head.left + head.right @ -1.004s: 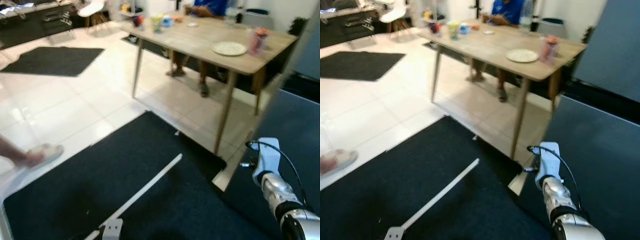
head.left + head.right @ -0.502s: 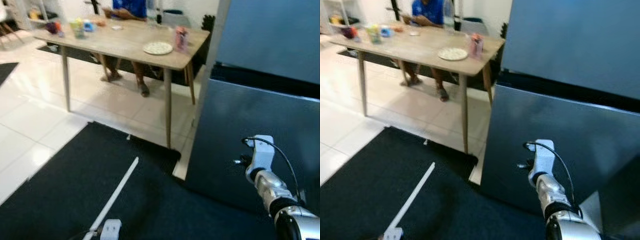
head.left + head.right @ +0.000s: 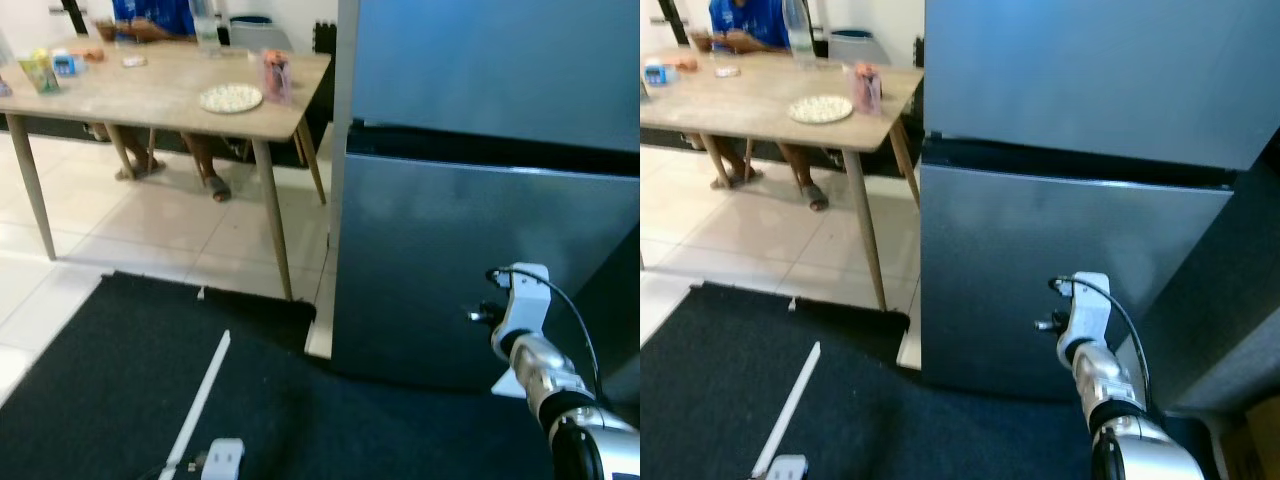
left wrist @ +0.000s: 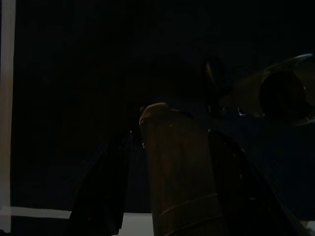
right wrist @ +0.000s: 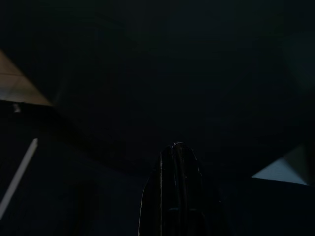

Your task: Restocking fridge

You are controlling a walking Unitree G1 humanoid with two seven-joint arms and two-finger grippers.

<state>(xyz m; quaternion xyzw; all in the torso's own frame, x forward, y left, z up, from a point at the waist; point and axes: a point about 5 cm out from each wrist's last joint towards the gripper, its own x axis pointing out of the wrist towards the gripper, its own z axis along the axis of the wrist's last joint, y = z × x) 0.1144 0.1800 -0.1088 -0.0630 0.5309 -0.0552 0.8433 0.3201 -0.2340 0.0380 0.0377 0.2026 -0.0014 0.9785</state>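
Eye views: the fridge (image 3: pixel 1070 190) stands ahead with both doors closed; restocking could be pending or complete. Since earlier frames the camera has swung from the desk (image 3: pixel 150 90) toward it. Left wrist: jaws (image 4: pixel 162 191) grip a dim cylindrical bottle (image 4: pixel 179 182). Right wrist: jaws (image 5: pixel 178 191) pressed together, empty.

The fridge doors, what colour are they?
The fridge doors are a blue-grey, metallic-looking finish, clearest in the right eye view.
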